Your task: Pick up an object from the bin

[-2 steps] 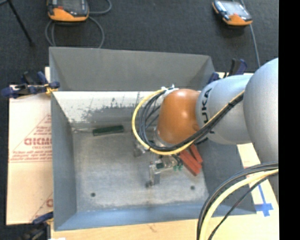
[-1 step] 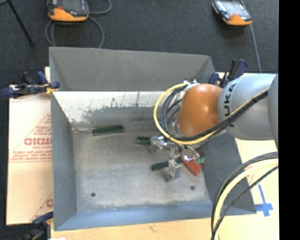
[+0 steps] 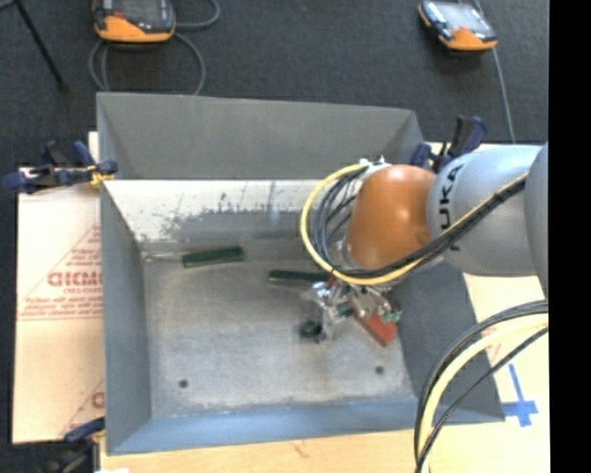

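Ok, camera view, count first. Four loose things in the grey bin [image 3: 231,369]: two dark green strips, one small black piece, one red block.

Longer green strip [image 3: 212,256] flat near the back wall, left of centre. Second green strip [image 3: 294,275] to its right, well apart from it, just up-left of the pincer [image 3: 329,309].

Small black piece [image 3: 312,330] on the bin floor right of centre, just below-left of the pincer; touching or not, cannot tell. Red block [image 3: 379,328] just right of the pincer, tilted, with a green bit at its upper end.

Pincer low over the bin floor, between black piece and red block. Open or closed: cannot tell.

One arm [image 3: 489,208] in from the right, with a smooth rounded orange cover [image 3: 388,222] at the wrist and yellow and black cables [image 3: 319,217] looped round it.

Bin floor matt grey and speckled, back wall scuffed, sides sloping sheet metal. Light wood-coloured surface [image 3: 277,453] under the near rim. Dark floor [image 3: 277,46] beyond the far rim, with two orange-and-black handsets [image 3: 134,18] [image 3: 457,23] lying on it.
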`<state>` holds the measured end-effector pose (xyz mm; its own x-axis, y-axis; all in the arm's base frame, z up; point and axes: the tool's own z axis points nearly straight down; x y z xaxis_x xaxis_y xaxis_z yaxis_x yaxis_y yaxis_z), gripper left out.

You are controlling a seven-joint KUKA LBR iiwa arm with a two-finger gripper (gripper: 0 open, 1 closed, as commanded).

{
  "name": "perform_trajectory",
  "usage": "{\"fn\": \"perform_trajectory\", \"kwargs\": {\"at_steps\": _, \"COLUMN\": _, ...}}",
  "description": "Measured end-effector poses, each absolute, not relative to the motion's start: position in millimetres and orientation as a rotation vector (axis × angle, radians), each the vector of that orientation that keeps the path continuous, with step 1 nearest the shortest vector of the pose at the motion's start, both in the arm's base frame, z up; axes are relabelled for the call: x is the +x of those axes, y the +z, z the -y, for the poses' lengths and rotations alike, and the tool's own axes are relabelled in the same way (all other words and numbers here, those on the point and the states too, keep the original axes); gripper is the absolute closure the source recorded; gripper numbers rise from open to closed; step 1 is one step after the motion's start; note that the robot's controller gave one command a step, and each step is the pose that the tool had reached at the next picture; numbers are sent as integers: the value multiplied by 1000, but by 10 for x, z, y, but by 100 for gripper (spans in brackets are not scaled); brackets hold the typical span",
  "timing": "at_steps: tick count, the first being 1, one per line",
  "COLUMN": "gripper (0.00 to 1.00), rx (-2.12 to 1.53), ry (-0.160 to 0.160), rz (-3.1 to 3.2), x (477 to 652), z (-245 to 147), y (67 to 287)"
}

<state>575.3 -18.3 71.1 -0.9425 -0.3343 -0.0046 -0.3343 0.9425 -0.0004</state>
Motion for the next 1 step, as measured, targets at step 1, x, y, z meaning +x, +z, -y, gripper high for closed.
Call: {"fn": "perform_trajectory", "kwargs": {"at_steps": 1, "gripper": 100, "rx": -518, "ry": -6, "rz": -3085, "x": 5773, "z": 280, "y": 2281}}
